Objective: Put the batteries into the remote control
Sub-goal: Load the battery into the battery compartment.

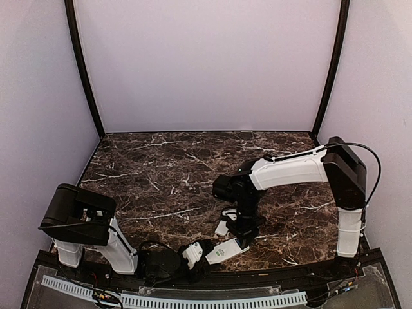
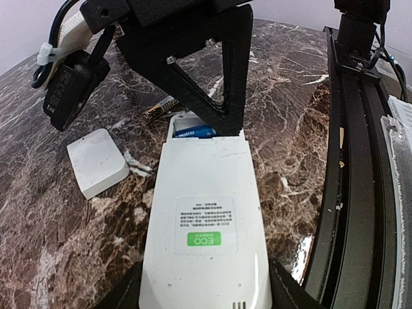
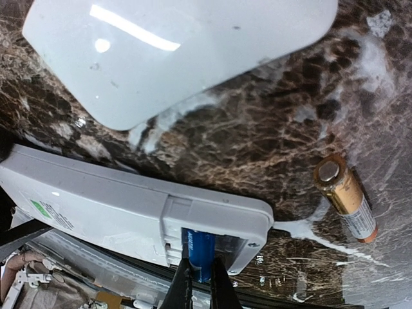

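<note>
The white remote control lies back side up, green label showing, with its battery bay open at the far end. My left gripper is shut on its near end, one jaw on each side. It also shows in the top view. My right gripper is shut on a blue battery, which sits crosswise in the open bay of the remote. In the left wrist view the right gripper stands over the bay and the blue battery shows beneath it.
The white squarish cover plate lies on the marble left of the remote; it also shows in the right wrist view. A gold-and-white battery lies loose on the table beyond the remote's end. The black front rail runs along the right.
</note>
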Robot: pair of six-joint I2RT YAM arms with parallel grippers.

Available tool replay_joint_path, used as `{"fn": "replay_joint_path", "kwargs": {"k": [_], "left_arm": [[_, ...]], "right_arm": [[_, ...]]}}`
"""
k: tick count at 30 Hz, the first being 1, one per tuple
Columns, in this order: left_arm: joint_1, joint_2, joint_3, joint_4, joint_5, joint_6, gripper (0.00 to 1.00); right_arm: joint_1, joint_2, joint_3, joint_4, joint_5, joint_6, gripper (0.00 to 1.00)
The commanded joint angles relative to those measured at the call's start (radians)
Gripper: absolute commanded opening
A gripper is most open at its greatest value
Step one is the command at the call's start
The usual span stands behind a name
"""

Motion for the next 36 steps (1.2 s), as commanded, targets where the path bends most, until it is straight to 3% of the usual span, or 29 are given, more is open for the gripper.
{"fn": "replay_joint_path", "kwargs": {"k": [1,18,25,36], "left_arm": [[0.001,0.03,-0.008,-0.122,0.042,0.016,0.0],[0.001,0.034,-0.007,-0.121,0.044,0.016,0.0],[0.001,0.033,-0.007,-0.119,0.042,0.016,0.0],[0.001,0.033,-0.008,-0.121,0.044,0.017,0.0]], "right_arm": [[0.001,0.021,-0.008,0.169,0.037,0.047,0.0],[0.01,0.0,-0.125,0.414,0.111,0.116,0.07],[0.023,-0.004,-0.124,0.386,0.108,0.118,0.18],[0.029,-0.081,-0.126,0.326,0.126,0.123,0.21]]}}
